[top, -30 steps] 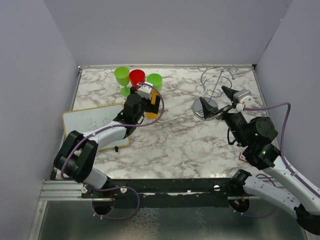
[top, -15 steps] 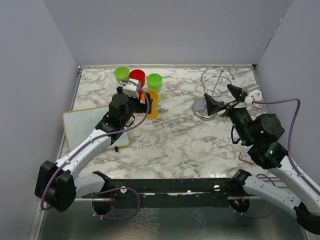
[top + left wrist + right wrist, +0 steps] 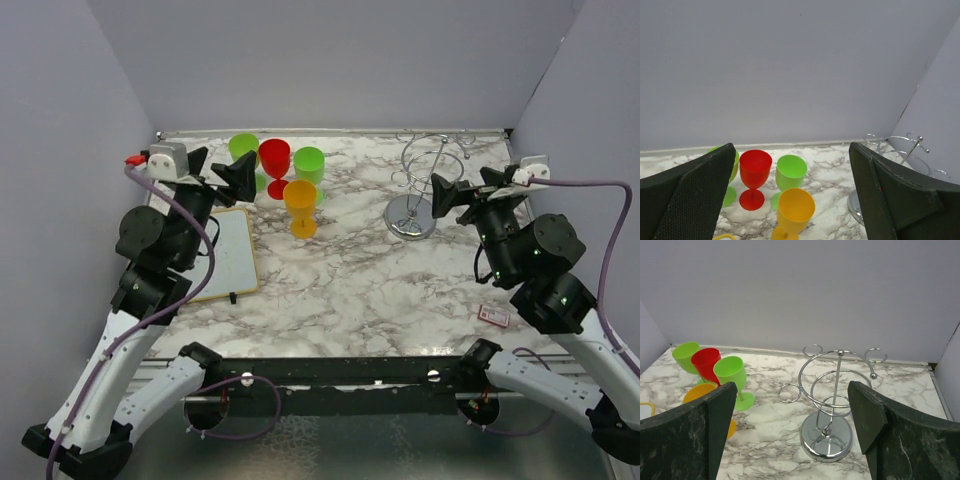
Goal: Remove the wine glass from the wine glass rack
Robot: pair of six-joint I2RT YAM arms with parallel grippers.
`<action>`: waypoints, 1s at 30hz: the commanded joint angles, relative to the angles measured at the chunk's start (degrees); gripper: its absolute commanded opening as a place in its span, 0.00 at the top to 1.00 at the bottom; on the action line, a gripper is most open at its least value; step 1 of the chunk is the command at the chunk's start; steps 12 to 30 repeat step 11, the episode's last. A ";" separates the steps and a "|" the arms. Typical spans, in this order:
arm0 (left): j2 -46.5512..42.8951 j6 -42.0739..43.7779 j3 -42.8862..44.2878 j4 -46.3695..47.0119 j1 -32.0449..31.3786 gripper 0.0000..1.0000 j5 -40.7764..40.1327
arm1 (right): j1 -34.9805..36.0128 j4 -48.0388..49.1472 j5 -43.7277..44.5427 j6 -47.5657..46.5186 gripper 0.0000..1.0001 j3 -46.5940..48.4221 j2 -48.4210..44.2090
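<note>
Four glasses stand upright on the tabletop, grouped in the upper left of the overhead view. Locate the orange wine glass at the front of that group. It stands just in front of the red glass and the right-hand green glass. A second green glass stands to the left of the red one.

Locate the wine glass rack in the upper right, well apart from the glasses. It is upright on its round base, with its curled arms on top.

Check the right end effector. It hovers near the rack on the rack's right, jaws spread wide and grasping nothing. In its wrist view the rack appears between the two fingers.

Check the left end effector. It is raised beside the glasses at the upper left, likewise released and holding nothing.

A whiteboard lies flat at the left edge. A small pink card lies at the lower right.
</note>
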 commanded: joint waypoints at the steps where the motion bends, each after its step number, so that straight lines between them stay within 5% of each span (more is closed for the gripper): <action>1: -3.52 0.01 0.70 -1.23 0.11 0.01 -2.90 | 0.37 -3.90 2.03 2.12 0.06 2.64 -1.65; 30: -7.57 0.52 0.72 -2.73 0.11 0.01 -3.27 | 0.37 -3.75 3.13 0.28 0.00 2.55 -0.33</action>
